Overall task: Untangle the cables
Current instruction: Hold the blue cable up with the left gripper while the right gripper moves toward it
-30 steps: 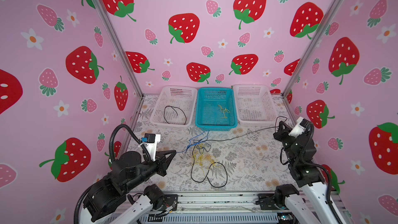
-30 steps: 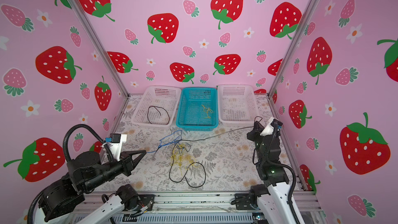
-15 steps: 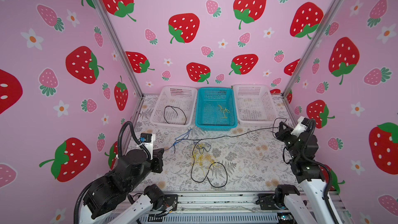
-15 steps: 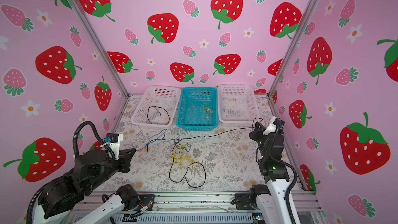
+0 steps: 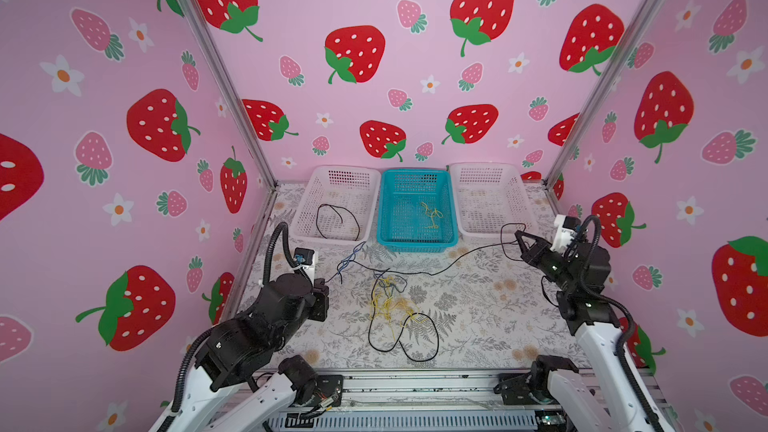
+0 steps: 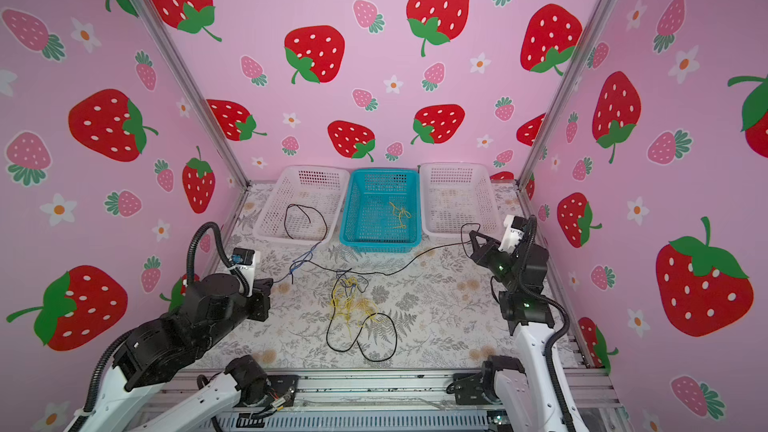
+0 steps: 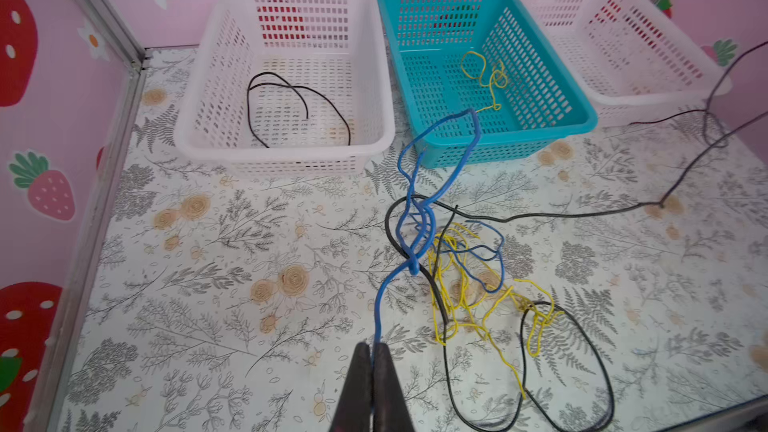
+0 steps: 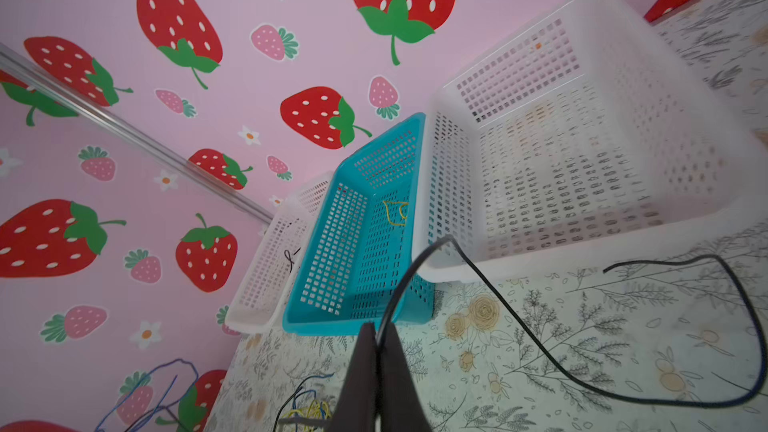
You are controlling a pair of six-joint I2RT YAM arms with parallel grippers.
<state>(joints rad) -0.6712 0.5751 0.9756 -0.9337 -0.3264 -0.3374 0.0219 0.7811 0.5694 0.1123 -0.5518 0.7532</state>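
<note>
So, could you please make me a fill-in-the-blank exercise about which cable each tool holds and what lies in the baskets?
The left tool is shut on a thin cable of ____ colour.
The right tool is shut on a long cable of ____ colour.
The teal basket holds one short cable of ____ colour.
In both top views, the white basket holding a black loop stands to the ____ of the teal basket.
Missing words: blue, black, yellow, left.

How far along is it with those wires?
Done: one black cable lies in the left white basket, a yellow cable in the blue basket. In hand: left claw pinches the blue cable, right claw a long black cable. Left: their knot in the air, and a separate tangle with yellow wire on the table.
</note>
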